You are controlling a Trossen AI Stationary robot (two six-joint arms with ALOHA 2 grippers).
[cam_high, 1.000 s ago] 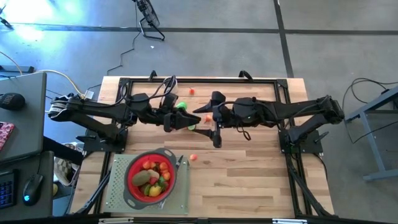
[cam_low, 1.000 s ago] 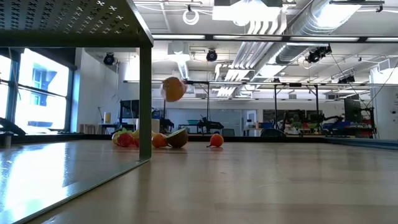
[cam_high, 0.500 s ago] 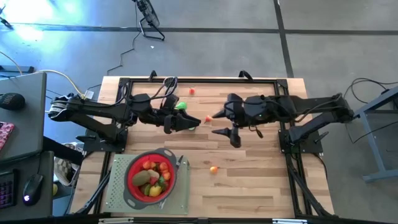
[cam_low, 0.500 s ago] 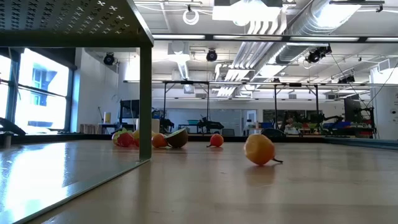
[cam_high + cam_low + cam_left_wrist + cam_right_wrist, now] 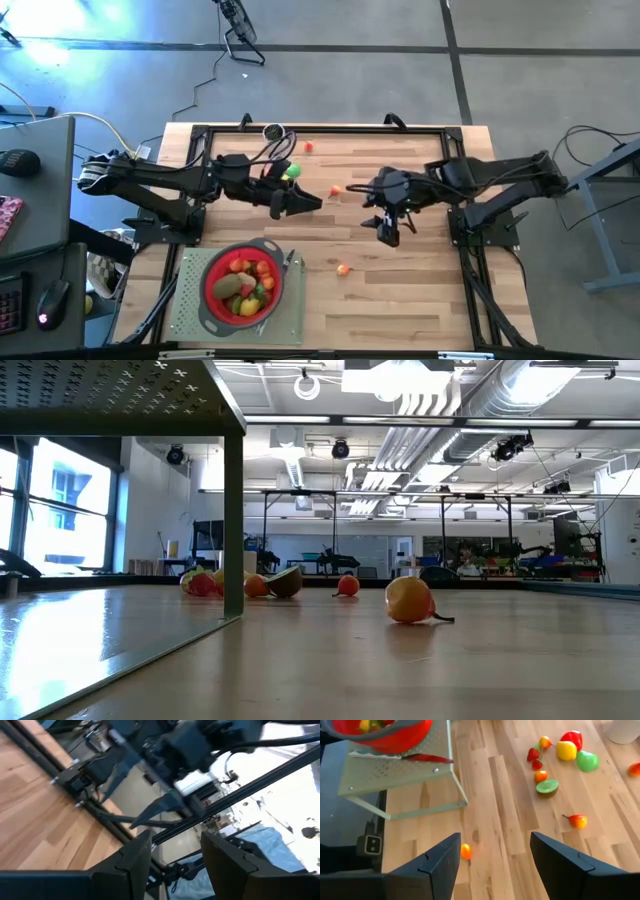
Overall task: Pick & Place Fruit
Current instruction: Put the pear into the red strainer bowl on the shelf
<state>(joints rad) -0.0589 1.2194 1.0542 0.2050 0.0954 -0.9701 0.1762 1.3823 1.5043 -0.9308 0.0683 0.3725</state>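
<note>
An orange toy fruit (image 5: 343,269) lies loose on the bare table (image 5: 420,300) right of the red strainer (image 5: 243,283), which holds several fruits on its perforated stand (image 5: 190,300), while the right gripper (image 5: 388,232) hovers apart above it, fingers spread and empty, and the left gripper (image 5: 308,202) waits half-open, empty, mid-table.

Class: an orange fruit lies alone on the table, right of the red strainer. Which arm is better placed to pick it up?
Probably the right. The right gripper hangs open, empty, nearer the orange fruit, which shows between its fingers in the wrist view. The left gripper is farther off.
</note>
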